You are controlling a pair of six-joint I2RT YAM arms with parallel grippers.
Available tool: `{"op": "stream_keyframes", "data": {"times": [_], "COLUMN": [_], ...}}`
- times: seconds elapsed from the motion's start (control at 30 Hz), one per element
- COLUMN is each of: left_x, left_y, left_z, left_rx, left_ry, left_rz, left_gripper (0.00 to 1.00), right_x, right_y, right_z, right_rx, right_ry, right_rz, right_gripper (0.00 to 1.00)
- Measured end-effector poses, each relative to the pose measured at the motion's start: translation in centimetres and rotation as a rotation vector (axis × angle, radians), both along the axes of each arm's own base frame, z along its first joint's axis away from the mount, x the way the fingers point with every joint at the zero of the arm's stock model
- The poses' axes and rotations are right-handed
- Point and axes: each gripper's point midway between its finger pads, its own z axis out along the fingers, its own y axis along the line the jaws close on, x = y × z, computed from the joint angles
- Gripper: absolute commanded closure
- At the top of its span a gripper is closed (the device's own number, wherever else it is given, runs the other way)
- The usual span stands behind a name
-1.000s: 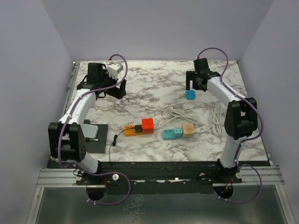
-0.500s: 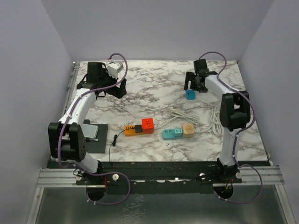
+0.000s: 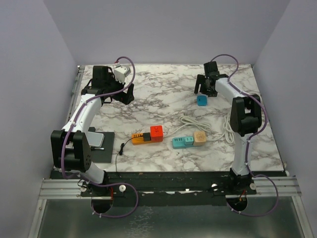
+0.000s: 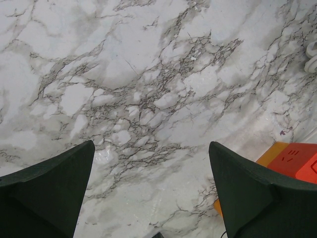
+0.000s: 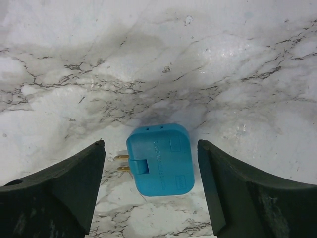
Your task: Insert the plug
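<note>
L arm: up from base at lower left of top view, elbow bent, reaching to upper left. Left gripper (image 4: 151, 145) released, fingers spread wide over bare marble.

R arm: up from lower right, stretched to upper right, wrist pitched down. Right gripper (image 5: 151, 147) unclenched, straddling blue plug (image 5: 158, 161); gap each side, no contact. Plug lies flat, prongs toward frame left in wrist view.

Table (image 3: 163, 94) white marble w/ grey veins; lilac walls (image 3: 163, 29) on three sides.

Black pad (image 3: 106, 151) lower left. Centre: orange-red power strip (image 3: 156, 133), teal-tan power strip (image 3: 182, 143) beside it, white cable (image 3: 229, 128) coiled at right.
</note>
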Motion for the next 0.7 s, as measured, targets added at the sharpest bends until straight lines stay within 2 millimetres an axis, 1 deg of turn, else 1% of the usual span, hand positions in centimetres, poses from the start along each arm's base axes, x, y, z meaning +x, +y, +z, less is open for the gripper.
{"op": "stream_keyframes", "data": {"times": [0.13,0.37,0.53,0.6,0.7], "left_x": [0.0,0.0,-0.1,-0.1,-0.2], "left_y": [0.0,0.1,0.2,0.3,0.3], "left_z": [0.1,0.5,1.3,1.6,2.0], "left_rx": [0.001,0.002,0.008,0.012,0.022], "left_ry": [-0.001,-0.012,-0.037,-0.047,-0.064], "left_rz": [0.002,0.007,0.005,0.003,-0.006], "left_gripper": [0.01,0.01,0.01,0.01,0.01], "right_x": [-0.1,-0.6,-1.0,-1.2,-1.3], "right_y": [0.2,0.0,-0.1,-0.1,-0.1], "right_z": [0.1,-0.5,-1.6,-2.2,-2.6], "right_rx": [0.0,-0.019,-0.022,-0.022,-0.022], "right_ry": [0.002,0.027,0.053,0.067,0.08], "right_rz": [0.002,-0.006,-0.017,-0.021,-0.025], "right_gripper": [0.22,0.22,0.28,0.28,0.33]}}
